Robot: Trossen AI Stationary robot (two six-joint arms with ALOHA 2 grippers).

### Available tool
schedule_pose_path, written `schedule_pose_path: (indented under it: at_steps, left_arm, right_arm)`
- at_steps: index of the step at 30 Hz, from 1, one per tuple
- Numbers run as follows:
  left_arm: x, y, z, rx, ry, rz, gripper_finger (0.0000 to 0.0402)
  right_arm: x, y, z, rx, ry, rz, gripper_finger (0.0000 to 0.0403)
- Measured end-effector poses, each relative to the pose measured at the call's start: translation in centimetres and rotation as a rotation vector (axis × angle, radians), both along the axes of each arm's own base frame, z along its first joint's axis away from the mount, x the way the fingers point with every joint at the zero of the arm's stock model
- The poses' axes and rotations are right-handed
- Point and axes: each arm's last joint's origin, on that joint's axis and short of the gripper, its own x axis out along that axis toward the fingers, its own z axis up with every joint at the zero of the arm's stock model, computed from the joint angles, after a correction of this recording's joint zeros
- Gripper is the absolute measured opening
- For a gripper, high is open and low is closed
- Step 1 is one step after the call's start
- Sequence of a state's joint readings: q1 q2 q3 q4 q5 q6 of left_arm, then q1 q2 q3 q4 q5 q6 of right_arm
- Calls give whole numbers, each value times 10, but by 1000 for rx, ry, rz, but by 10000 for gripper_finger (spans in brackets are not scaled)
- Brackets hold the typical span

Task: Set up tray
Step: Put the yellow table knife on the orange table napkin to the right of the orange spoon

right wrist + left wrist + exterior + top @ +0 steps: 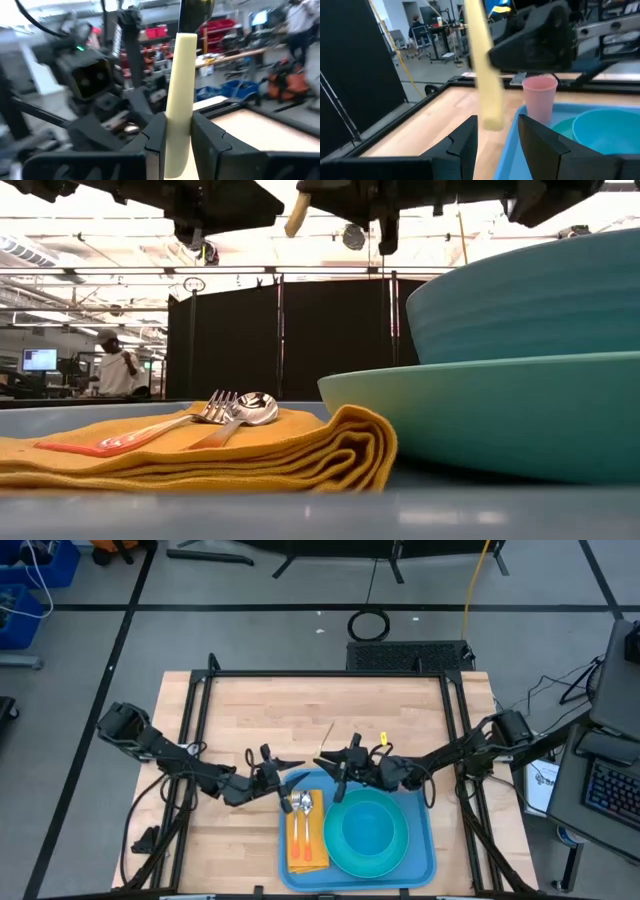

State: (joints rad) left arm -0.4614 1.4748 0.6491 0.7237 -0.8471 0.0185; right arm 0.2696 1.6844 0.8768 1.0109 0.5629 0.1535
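A blue tray [425,852] lies at the table's near edge. On it are a turquoise plate [480,420] with a turquoise bowl [368,832] on it, and a folded orange napkin [300,848] with a fork [215,410] and a spoon [255,408] on top. A pink cup [540,97] stands at the tray's far edge, under my right arm. My right gripper [328,766] is shut on a pale yellow stick [181,75] above the tray's far left corner. My left gripper [290,772] is open and faces it. The stick's lower end [492,120] hangs just before its fingers [467,135]. My right gripper pinches the pale yellow stick between its two fingers [156,132], on the stick's sides near one end [178,112]. The stick stands upright across the fingers and juts out above them. It is lifted clear above the tray, and its longer end points up.
A black frame [330,674] borders the wooden table [300,710] on its far, left and right sides. Bare wood lies beyond the tray and to its left. A person [118,370] stands far off in the room behind.
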Motion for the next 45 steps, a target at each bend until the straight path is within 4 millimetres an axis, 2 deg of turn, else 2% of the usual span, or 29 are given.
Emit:
schedule_pose_path:
  at_steps: [3,8,11,14,32,39,42,45]
  left_arm:
    - [6,-3,-6,21,27,0,145]
    - [19,-8,-6,65,46,45,145]
    - [22,-11,-9,84,53,172,145]
    - [21,-12,-10,92,52,239,145]
    - [8,-32,-1,32,1,185,145]
    - [-12,-60,2,6,-24,124,145]
    - [-29,-76,10,-33,-55,93,145]
    - [-52,-91,24,-67,-91,57,145]
  right_arm:
    - [4,-2,-6,-26,21,-26,53]
    - [22,1,-3,-57,23,-51,51]
    - [30,7,-4,-75,53,-90,20]
    - [30,13,-4,-103,62,-80,1]
    - [28,17,-3,-72,90,-10,1]
    - [28,-13,-15,167,291,159,8]
    - [29,-22,-16,224,318,243,36]
    - [32,-25,-12,237,331,296,82]
